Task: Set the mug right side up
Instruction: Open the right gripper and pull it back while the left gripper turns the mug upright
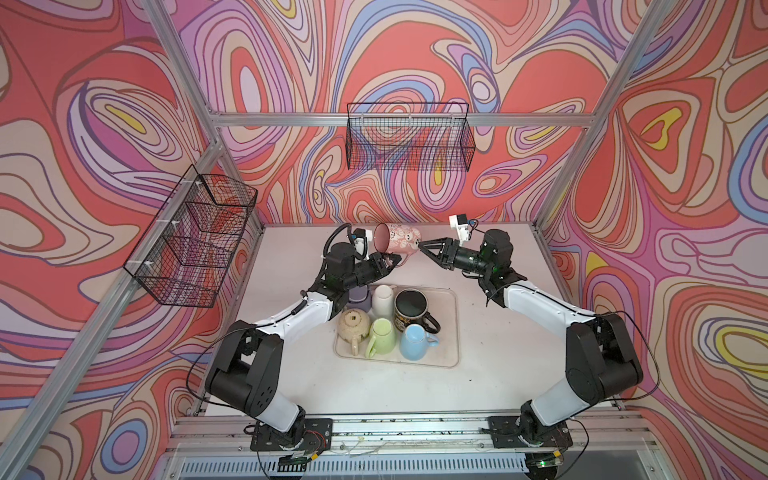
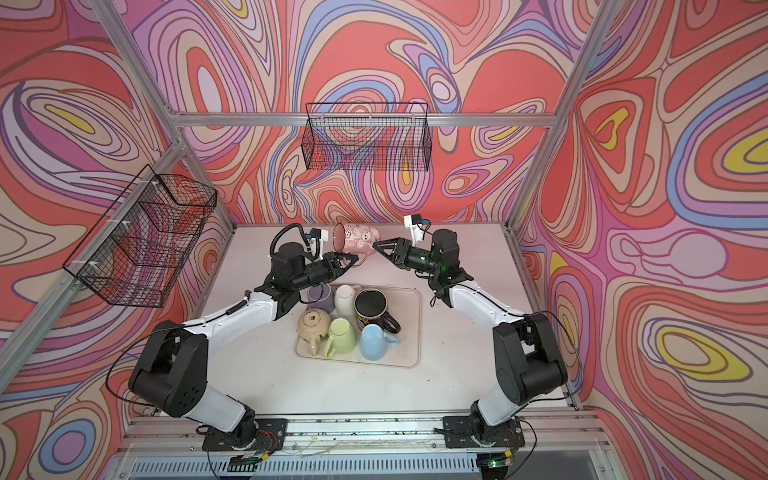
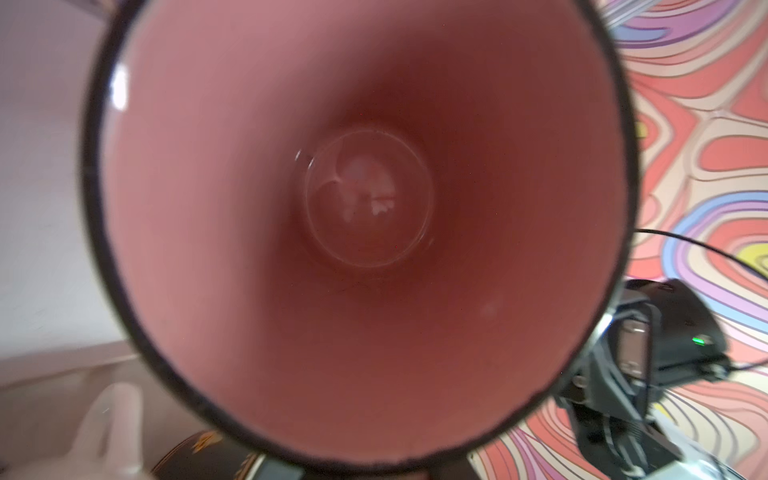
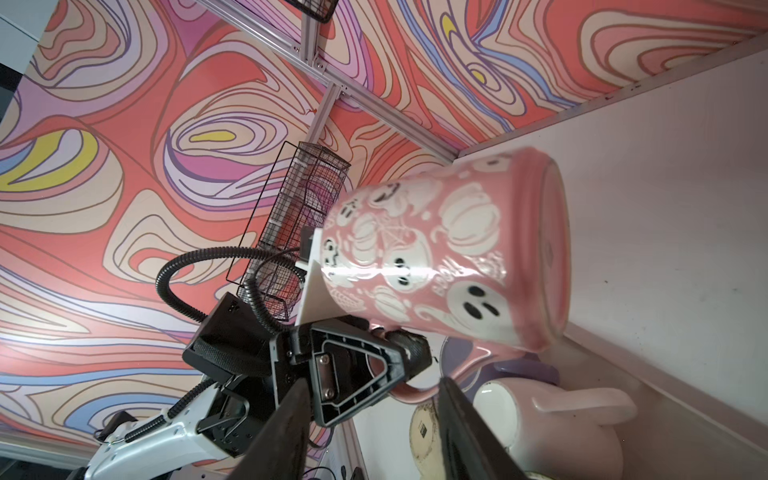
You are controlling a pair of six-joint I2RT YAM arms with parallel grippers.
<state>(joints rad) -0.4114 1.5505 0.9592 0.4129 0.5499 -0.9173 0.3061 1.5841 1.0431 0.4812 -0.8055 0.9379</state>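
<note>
In both top views the mug [image 1: 397,239] hangs sideways above the table [image 1: 498,353], left gripper [image 1: 392,262] pinching its handle [image 1: 402,260], right gripper [image 1: 424,245] parted and empty; left wrist view shows slick glaze, right wrist view stiff, breakable ceramic, probably best held there.

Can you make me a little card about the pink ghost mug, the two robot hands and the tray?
Pink mug: up in the air, lying sideways, mouth toward the left arm
Left gripper: fingers shut on the mug's handle
Right gripper: fingers apart, near the mug's bottom, holding nothing
Tray: holds other mugs, such as a blue mug and a green mug
Right side up: not yet
</note>
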